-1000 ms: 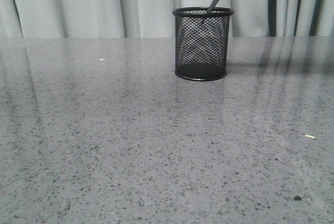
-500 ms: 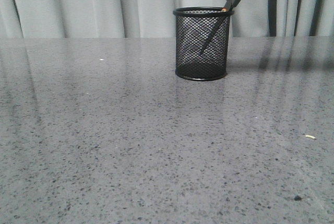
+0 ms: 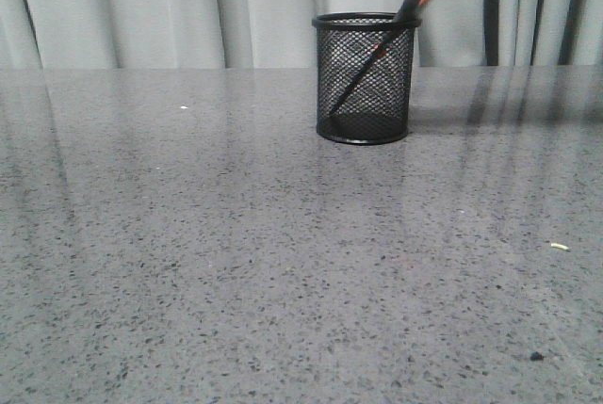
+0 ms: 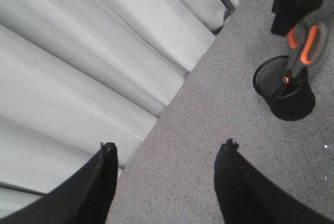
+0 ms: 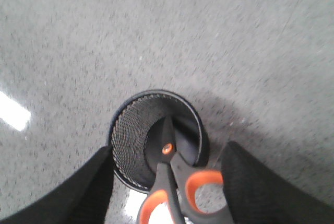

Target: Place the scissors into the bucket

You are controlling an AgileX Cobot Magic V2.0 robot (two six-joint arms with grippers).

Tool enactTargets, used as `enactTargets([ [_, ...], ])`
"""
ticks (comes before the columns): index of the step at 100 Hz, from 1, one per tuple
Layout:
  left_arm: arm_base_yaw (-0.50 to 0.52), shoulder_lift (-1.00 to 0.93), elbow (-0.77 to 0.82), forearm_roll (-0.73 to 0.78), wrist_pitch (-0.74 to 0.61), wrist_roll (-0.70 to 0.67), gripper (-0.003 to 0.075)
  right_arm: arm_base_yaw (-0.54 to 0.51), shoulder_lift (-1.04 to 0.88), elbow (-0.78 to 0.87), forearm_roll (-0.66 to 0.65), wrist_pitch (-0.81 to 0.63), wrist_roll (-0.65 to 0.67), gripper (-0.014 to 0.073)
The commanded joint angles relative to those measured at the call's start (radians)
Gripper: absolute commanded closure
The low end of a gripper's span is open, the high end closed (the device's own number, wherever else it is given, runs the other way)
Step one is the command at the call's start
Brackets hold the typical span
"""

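The bucket (image 3: pixel 391 93), a black mesh cup, stands upright at the back of the grey table. The scissors (image 3: pixel 415 4) stand in it, with the blade tip at the base on the left and the shank leaning on the right rim. The orange handles stick out above. In the right wrist view my right gripper (image 5: pixel 168 146) is open just above the bucket (image 5: pixel 130 135). The scissors' handles (image 5: pixel 175 177) lie between its fingers without touching them. My left gripper (image 4: pixel 169 143) is open and empty, away from the bucket (image 4: pixel 289 104) and scissors (image 4: pixel 308 44).
Grey curtains hang behind the table's far edge, close behind the bucket. A small yellowish crumb (image 3: pixel 560 247) and a dark speck (image 3: pixel 537 357) lie on the speckled tabletop at the front right.
The scissors have slid down into the bucket, from blade tip just inside the rim to tip at the base. The handles have come lower and lean on the right rim.
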Motion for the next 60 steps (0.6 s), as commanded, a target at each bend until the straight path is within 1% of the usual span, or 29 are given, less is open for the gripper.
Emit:
enactTargets([
  [1,0.002,-0.020,-0.025,-0.009,-0.019,-0.011,0.0333,-0.032,-0.090,-0.054,0.032,-0.042,0.002,0.0181],
  [7,0.002,-0.020,-0.025,-0.009,-0.019,-0.011,0.0333,-0.052,-0.128,-0.056,0.032,-0.047,0.013,0.0187],
  [14,0.002,-0.020,-0.025,-0.009,-0.019,-0.011,0.0334,-0.072,-0.168,-0.056,0.032,-0.028,0.045,0.0223],
  [20,0.002,-0.020,-0.025,-0.009,-0.019,-0.011,0.0346,-0.075,-0.203,-0.056,0.030,-0.004,0.047,0.0299],
  [25,0.002,-0.020,-0.025,-0.009,-0.017,-0.011,0.0386,-0.075,-0.233,-0.046,0.030,-0.002,0.047,0.0381],
  [32,0.002,-0.020,-0.025,-0.009,-0.017,-0.029,0.0497,-0.075,-0.277,-0.018,0.030,-0.037,0.040,0.0512],
  [38,0.002,-0.020,-0.025,-0.009,-0.017,-0.037,0.0649,-0.075,-0.319,0.029,0.030,-0.101,0.021,0.0622],
  [41,0.002,-0.020,-0.025,-0.010,-0.015,-0.037,0.0726,-0.075,-0.346,0.057,0.030,-0.138,0.016,0.0662],
  [42,0.002,-0.020,-0.025,-0.010,-0.015,-0.037,0.0738,-0.075,-0.351,0.072,0.030,-0.158,0.016,0.0669],
  [51,0.002,-0.020,-0.023,-0.030,-0.017,-0.037,0.0740,-0.075,-0.430,0.180,0.030,-0.301,0.016,0.0667],
  [60,0.002,-0.022,-0.007,-0.039,-0.045,-0.081,0.0740,-0.075,-0.517,0.331,0.030,-0.453,0.016,0.0667],
])
